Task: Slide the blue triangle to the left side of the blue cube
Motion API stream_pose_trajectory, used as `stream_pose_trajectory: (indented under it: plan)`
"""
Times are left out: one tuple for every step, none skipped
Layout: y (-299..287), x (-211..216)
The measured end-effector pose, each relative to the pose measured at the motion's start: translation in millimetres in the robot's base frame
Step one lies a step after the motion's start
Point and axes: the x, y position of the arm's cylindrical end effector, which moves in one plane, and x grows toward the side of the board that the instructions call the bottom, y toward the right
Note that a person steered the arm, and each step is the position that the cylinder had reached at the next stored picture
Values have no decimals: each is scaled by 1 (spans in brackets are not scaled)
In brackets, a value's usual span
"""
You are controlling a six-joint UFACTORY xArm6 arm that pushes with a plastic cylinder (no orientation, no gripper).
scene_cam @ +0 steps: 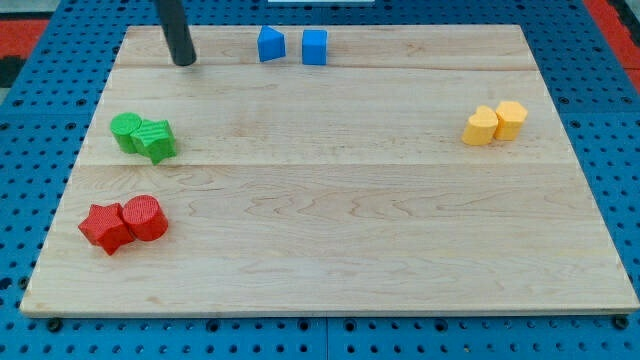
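A wooden board (330,200) is seen lying on a blue perforated surface (30,90). The rod ends in my tip (184,63), which is set down on the far left part of the board; no jaws are carried, so nothing is gripped or held by it. The tip is placed well to the left of the blue triangle (270,45) and is clear of every block.

The blue triangle is found at the far edge of the board, just to the left of the blue cube (314,47), with a narrow gap left between the two.

On the left side, a green cylinder (126,132) and a second green block (157,140), whose shape cannot be made out, are pressed together. Nearer, at the left, a red star-shaped block (105,227) is touched by a red cylinder (145,217). On the right side, two yellow blocks (481,126) (511,119) are set against each other, well apart from the rest.
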Motion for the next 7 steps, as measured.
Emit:
stream_pose_trajectory:
  plan:
    - [35,-25]
    - [59,-31]
    - [118,-31]
    - [129,-31]
    - [130,-31]
    - [131,-31]
    - [134,-31]
